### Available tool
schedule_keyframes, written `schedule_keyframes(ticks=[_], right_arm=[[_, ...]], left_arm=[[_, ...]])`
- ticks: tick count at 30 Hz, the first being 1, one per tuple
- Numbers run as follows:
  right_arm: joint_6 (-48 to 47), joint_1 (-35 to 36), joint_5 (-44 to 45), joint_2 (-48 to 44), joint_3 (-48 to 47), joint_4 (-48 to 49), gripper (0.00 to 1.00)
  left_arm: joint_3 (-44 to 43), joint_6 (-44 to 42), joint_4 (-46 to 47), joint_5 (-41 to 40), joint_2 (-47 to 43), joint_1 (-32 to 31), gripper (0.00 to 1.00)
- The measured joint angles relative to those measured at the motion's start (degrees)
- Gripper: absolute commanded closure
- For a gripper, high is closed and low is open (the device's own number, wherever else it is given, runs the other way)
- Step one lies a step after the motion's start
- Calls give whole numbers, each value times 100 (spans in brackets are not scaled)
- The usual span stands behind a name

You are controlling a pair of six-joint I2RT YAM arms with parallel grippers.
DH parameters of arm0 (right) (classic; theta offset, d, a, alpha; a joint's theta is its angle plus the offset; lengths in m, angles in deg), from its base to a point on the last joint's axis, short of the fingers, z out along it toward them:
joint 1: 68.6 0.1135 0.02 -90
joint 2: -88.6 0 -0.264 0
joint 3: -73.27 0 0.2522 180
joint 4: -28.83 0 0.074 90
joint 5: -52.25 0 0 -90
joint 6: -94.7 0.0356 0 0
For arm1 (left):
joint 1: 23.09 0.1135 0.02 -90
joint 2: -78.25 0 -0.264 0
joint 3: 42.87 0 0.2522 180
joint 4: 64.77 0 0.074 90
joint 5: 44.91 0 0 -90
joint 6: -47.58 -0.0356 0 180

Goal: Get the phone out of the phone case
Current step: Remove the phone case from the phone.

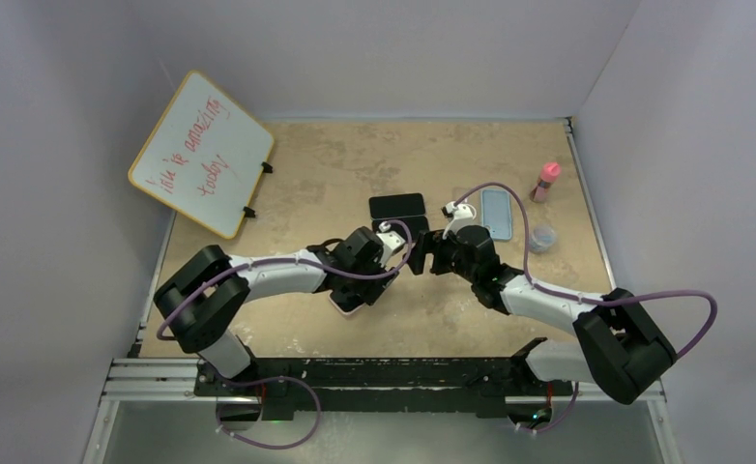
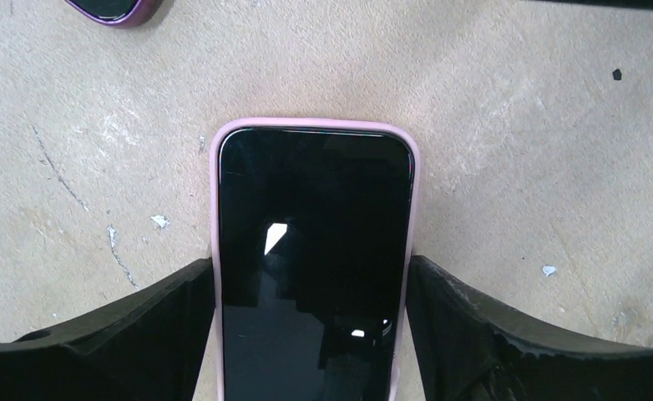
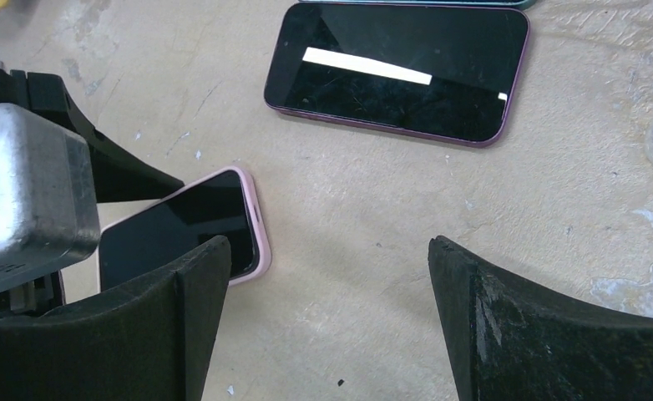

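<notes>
The phone (image 2: 313,251) has a dark screen and sits in a pink case (image 2: 215,209), lying flat on the tan table. My left gripper (image 2: 313,271) straddles it, with one finger against each long side of the case. In the top view the left gripper (image 1: 374,275) covers most of the phone, and only a pink corner (image 1: 343,303) shows. My right gripper (image 3: 330,246) is open and empty, hovering just past the phone's free end (image 3: 223,209). In the top view the right gripper (image 1: 421,255) faces the left one.
A second dark phone in a purple case (image 3: 397,72) lies just beyond, also seen from the top (image 1: 397,205). A light-blue case (image 1: 497,213), a pink-capped bottle (image 1: 546,181) and a clear cup (image 1: 543,238) sit at the right. A whiteboard (image 1: 203,153) leans at the back left.
</notes>
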Motion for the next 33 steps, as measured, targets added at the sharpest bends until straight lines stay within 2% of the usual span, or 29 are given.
schedule_keyframes(ticks=[5, 9, 17, 22, 27, 33], right_arm=[[4, -4, -57, 0, 0, 0, 12], [28, -42, -232, 2, 0, 9, 12], [133, -125, -916, 173, -2, 256, 16], [313, -133, -1384, 236, -2, 415, 21], [640, -149, -1853, 295, -57, 608, 24], [981, -151, -2111, 219, -164, 581, 25]], left_arm=[[328, -136, 404, 70, -214, -55, 50], [662, -238, 610, 232, -527, -85, 64], [1185, -485, 975, 525, -1493, -232, 82], [1464, -844, 1567, 605, -2192, -319, 97], [1740, -1150, 1982, 616, -2614, -365, 100], [2044, -1478, 2511, 581, -2675, -417, 100]])
